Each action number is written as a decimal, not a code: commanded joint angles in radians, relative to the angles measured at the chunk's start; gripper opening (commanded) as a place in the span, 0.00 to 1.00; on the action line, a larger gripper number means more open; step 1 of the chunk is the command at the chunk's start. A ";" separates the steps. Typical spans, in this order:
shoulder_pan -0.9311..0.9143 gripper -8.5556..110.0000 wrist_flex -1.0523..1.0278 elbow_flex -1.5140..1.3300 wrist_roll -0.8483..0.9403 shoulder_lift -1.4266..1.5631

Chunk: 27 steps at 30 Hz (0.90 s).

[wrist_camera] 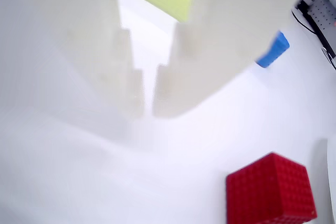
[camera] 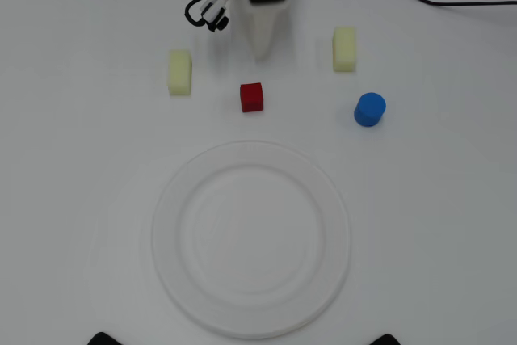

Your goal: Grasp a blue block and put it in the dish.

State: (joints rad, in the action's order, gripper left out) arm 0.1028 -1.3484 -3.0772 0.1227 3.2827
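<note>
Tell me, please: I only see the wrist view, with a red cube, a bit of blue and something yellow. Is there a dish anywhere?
Observer: Yes. The overhead view shows a large round white plate, empty, below the small red cube.
Operator: How many yellow things?
Observer: Two pale yellow rectangular blocks, one on the left and one on the right.
Operator: Is the blue thing a cube?
Observer: No, it's a short blue cylinder, off the plate.

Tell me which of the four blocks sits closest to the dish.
The red cube. In the overhead view it lies just above the dish's rim, while the blue block and both yellow blocks sit farther off.
</note>
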 commanded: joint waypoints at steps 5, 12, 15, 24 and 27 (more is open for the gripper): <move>-0.028 0.07 -0.060 -0.081 0.003 0.166; -0.037 0.07 -0.032 -0.083 0.038 0.166; -0.063 0.07 -0.005 -0.043 0.032 0.166; -0.077 0.07 0.091 0.298 0.081 -0.308; -0.035 0.07 0.089 0.362 0.081 -0.371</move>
State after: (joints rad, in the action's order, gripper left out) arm 0.0399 -1.2701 -2.7949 0.2010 2.9498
